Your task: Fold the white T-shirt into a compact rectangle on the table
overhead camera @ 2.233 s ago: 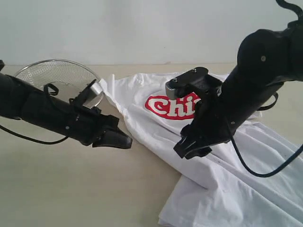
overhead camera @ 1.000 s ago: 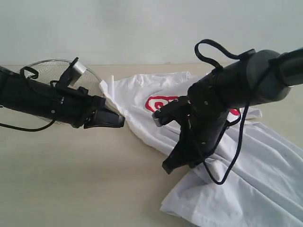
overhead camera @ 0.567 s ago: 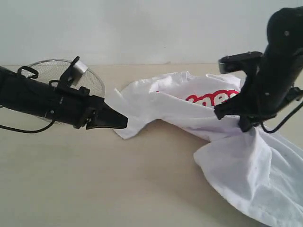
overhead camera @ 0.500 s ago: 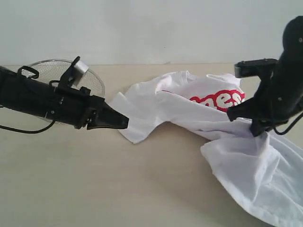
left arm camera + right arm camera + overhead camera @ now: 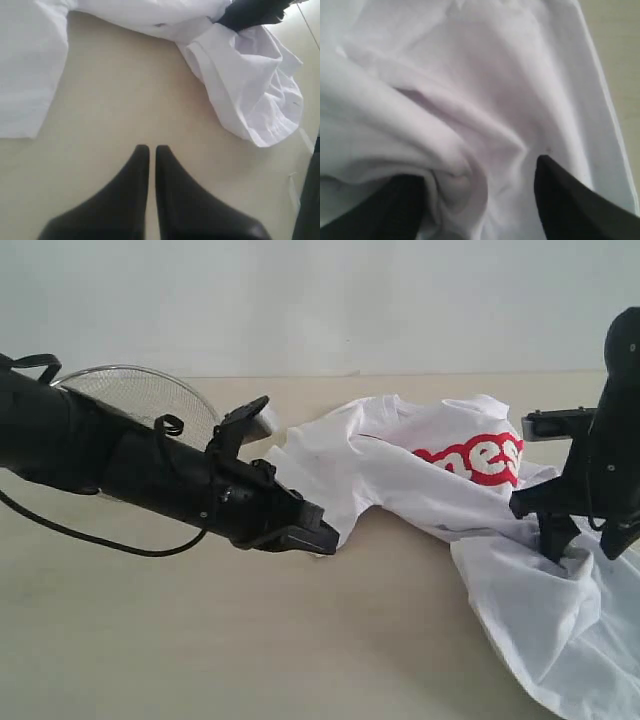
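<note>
Table (image 5: pixel 150 640) is bare in front and on the left; T-shirt (image 5: pixel 400 460) lies crumpled toward the far right. Left gripper (image 5: pixel 149 148) is pressed together and empty. Right gripper (image 5: pixel 582 550) is spread wide, with cloth bunched between its jaws.

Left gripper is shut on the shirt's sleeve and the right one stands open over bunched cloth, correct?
Not quite. The left gripper is shut, but on nothing: the left wrist view shows its closed tips over the bare table, apart from the white T-shirt. The right gripper does stand open over bunched cloth.

Exterior low, frontal — all views share the T-shirt (image 5: pixel 400 470).
</note>
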